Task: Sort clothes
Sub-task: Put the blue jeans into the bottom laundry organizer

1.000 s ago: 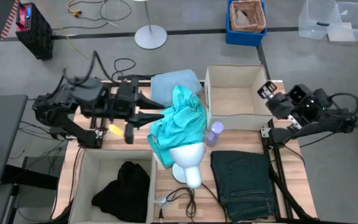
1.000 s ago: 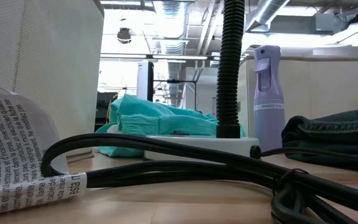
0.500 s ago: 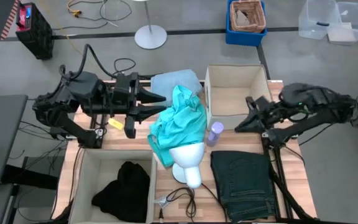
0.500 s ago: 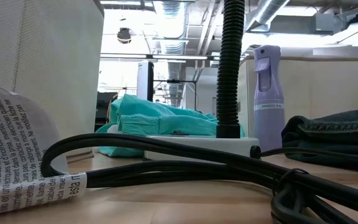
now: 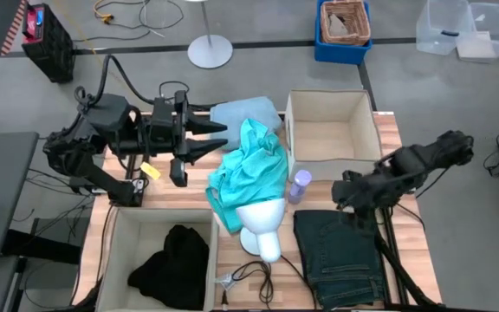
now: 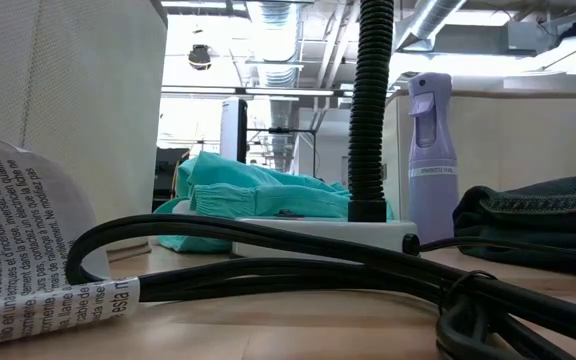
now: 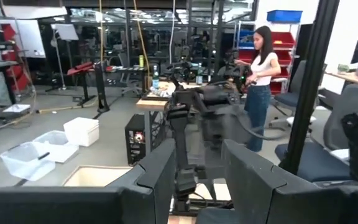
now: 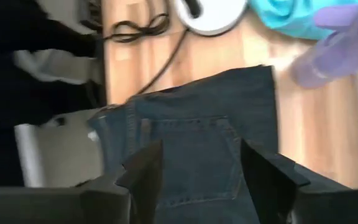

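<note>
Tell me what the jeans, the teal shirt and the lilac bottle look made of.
Jeans: dark denim, matte, with stitched seams and a back pocket.
Teal shirt: soft thin cloth, probably cotton or a blend, crumpled into folds.
Lilac bottle: likely plastic, smooth and opaque, with a moulded spray head.

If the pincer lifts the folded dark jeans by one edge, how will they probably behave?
The folded dark blue-green denim jeans will likely droop and unfold, since they are soft cloth lying in flat layers. They look thick, so probably rather heavy for a garment. The open right pincer above them may catch only the top layer.
</note>
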